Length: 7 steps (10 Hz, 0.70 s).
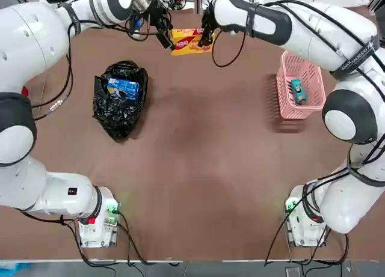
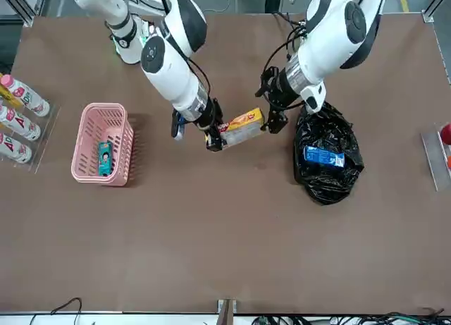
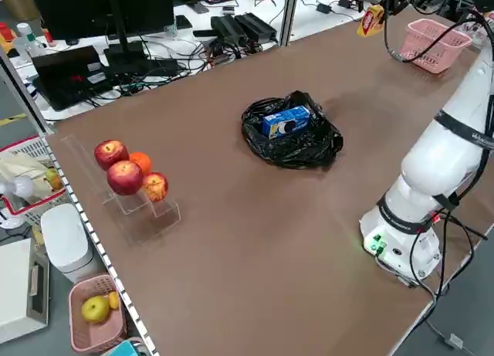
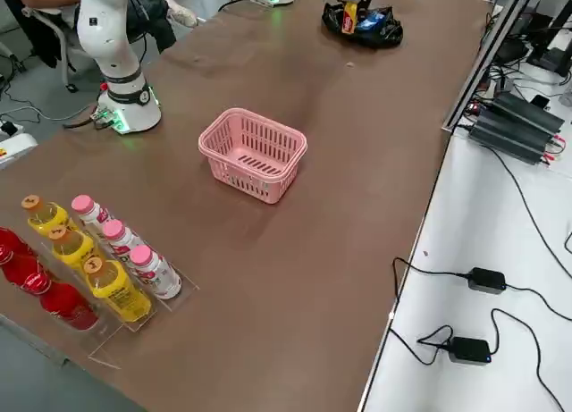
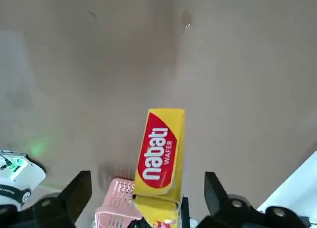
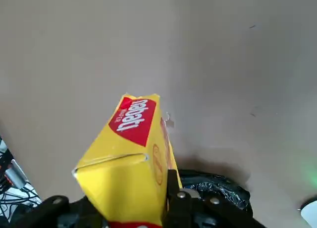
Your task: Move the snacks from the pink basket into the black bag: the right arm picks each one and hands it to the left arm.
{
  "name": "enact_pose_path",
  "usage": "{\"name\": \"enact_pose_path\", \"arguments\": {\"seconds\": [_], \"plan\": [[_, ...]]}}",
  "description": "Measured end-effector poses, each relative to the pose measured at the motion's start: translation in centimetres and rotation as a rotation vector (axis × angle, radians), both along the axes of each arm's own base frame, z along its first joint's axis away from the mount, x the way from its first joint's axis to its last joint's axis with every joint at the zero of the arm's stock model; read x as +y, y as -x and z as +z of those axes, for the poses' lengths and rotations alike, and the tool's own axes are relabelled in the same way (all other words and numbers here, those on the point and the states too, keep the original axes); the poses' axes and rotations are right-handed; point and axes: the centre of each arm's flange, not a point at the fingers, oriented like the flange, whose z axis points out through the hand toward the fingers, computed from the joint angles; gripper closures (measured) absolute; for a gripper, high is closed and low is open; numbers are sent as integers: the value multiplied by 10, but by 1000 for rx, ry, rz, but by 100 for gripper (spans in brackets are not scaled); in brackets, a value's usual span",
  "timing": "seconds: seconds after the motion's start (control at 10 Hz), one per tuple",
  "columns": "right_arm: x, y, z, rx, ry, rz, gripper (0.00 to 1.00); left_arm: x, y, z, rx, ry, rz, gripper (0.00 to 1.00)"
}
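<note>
On the left of the brown matte surface [image 1: 198, 169] lies the glossy, wrinkled black plastic bag [image 1: 118, 103], with the blue snack pack printed in white [image 1: 123, 88] resting in its open mouth. Beyond it, mid-air, the left gripper [image 1: 162, 32] stands with fingers apart around one end of the long yellow-orange wafer pack with red marks [image 1: 189, 39]. The right gripper [image 1: 206, 35] is clamped on the other end. At the right stands the pink lattice-sided plastic basket [image 1: 287, 73], holding the small teal packet [image 1: 298, 91]. White bottles with red lettering [image 2: 21, 120] line the surface's edge past it.
</note>
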Motion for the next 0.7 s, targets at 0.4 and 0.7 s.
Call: {"name": "enact_pose_path", "arguments": {"seconds": [0.4, 0.7], "plan": [[1, -1, 5, -8, -6, 0, 63, -23, 1, -25, -5, -12, -17, 8], [3, -2, 2, -1, -1, 4, 63, -21, -5, -27, -18, -17, -9, 47]]}}
